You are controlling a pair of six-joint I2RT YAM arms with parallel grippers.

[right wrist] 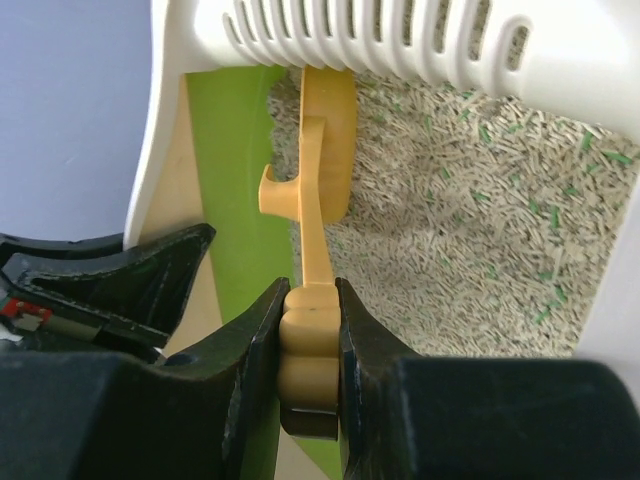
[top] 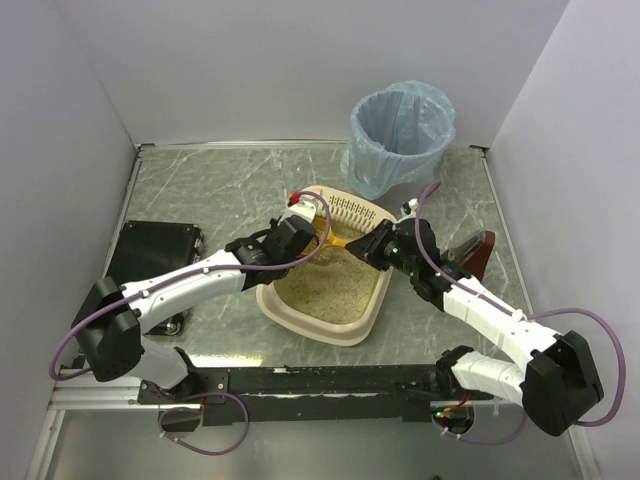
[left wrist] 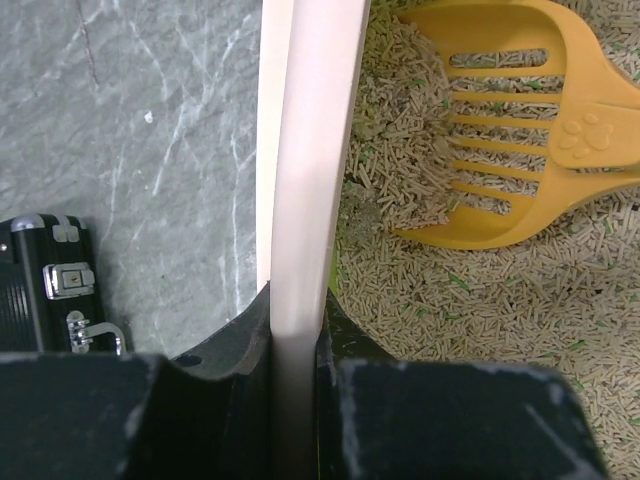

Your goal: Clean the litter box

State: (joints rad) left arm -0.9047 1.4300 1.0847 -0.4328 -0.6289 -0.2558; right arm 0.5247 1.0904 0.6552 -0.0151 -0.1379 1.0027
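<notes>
One large rounded-rectangular plastic litter box (top: 362, 322) sits in the middle of the grey marbled table (top: 220, 190). It has a cream rim, a lime-green inner wall and a bed of beige pellet litter flecked with green. Its slotted white lip is at the far end, towards the bin.

In it lies one orange-yellow slotted plastic scoop (left wrist: 520, 130), blade down on the litter with a heap of pellets against its edge. A single paw print (left wrist: 585, 135) is embossed where the blade meets the handle; that is the only mark I can read on anything.

Two arms reach in, one from each side. The left gripper (left wrist: 297, 340) is pinching the box's left rim, one finger outside and one inside the wall. The right gripper (right wrist: 310, 310) is pressed tight on the end of the scoop's handle.

Beyond the box's far end stands one round grey bin lined with a light-blue plastic bag (top: 400, 135). One black hard case with metal latches (top: 150, 255) lies at the table's left edge. One dark reddish-brown wedge-shaped object (top: 475, 250) sits to the right; I cannot tell what it is.
</notes>
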